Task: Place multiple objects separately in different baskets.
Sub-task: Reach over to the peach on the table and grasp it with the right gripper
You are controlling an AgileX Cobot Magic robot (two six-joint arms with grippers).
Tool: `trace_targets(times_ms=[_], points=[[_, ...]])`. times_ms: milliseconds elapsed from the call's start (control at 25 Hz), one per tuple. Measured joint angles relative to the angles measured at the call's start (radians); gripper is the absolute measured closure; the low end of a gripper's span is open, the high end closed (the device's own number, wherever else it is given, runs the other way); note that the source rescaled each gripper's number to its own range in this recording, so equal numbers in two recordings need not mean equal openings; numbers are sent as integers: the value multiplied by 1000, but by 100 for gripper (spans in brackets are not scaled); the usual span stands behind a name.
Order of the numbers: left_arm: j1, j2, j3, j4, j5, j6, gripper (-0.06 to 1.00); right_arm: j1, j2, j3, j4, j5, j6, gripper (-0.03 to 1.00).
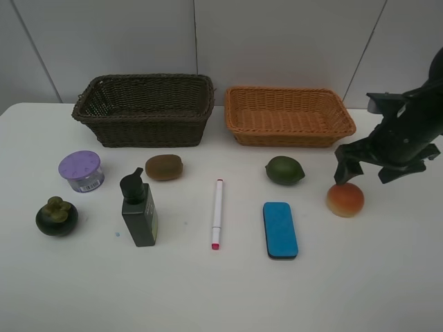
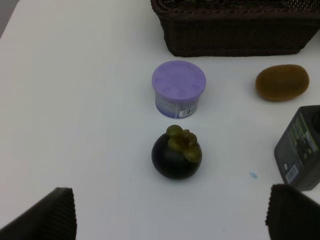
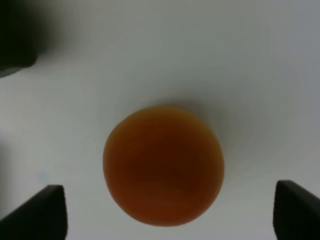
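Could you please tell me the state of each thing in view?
dark brown basket, nothing seen inside.
orange basket, empty.
purple-lidded jar, upright, lid on.
pump bottle, upright.
white pen, lying flat.
blue eraser, lying flat.
kiwi, on table, untouched.
green fruit, on table, untouched.
orange-red fruit, on table, not gripped.
mangosteen, on table, stem up.
left tool, open, empty.
right tool, open, above orange-red fruit.

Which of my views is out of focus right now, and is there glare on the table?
Right wrist view: the orange fruit is blurred, close to the lens. Left wrist view: the mangosteen and purple jar are sharp. High view: even light, soft shadows, no glare on the table.
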State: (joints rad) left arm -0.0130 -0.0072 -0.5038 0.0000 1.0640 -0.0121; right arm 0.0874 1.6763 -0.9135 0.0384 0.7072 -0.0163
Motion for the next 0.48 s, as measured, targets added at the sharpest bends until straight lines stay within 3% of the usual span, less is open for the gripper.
trace_targets(times_ms=[480], points=[[0, 0, 0, 0, 0, 0, -6, 1, 84, -1, 45, -6, 0, -3]])
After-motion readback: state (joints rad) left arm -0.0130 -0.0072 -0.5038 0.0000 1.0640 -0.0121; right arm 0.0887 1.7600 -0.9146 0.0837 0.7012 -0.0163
